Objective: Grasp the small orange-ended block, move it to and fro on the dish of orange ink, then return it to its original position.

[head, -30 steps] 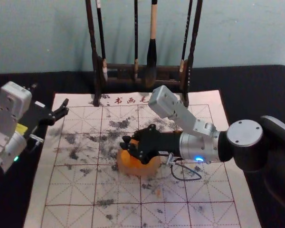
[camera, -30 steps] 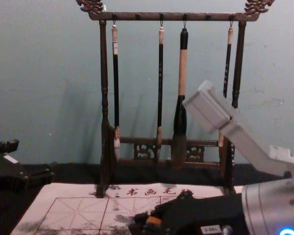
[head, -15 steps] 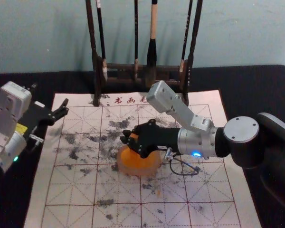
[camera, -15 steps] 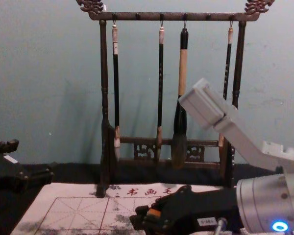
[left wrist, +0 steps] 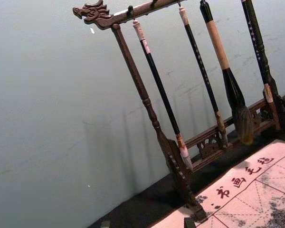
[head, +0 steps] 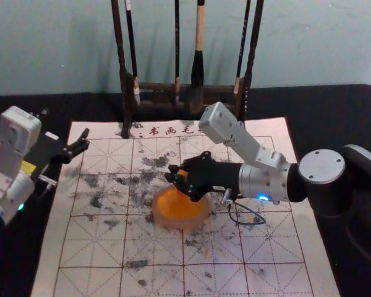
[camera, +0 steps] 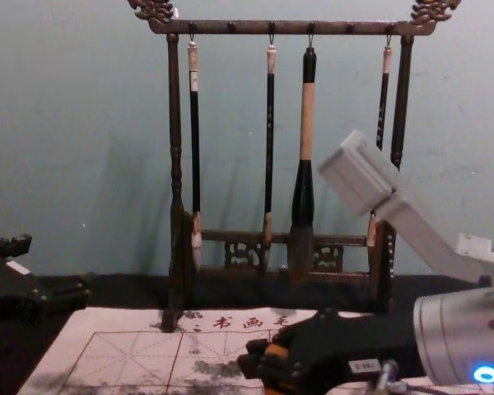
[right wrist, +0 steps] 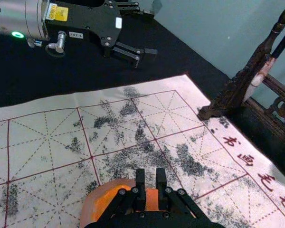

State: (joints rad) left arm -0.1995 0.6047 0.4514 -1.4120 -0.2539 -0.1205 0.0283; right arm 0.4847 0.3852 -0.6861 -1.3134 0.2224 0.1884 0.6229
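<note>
R black gripper (head: 176, 177), head-view ctr, pinches small orange-ended block (right wrist: 152, 199), prob. light, stiff, ink-slick, best gripped mid-sides; L black gripper (head: 65, 127), mid-left, idle w/ fingers apart.

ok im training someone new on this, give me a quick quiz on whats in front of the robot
1. True or false: the right gripper is holding the orange block.
2. How many brushes hang from the rack?
3. The left gripper's jaws are: (a) shut on a brush, (b) apart, (c) shut on the dish.

Key: 1 true; 2 four; 3 b
</note>
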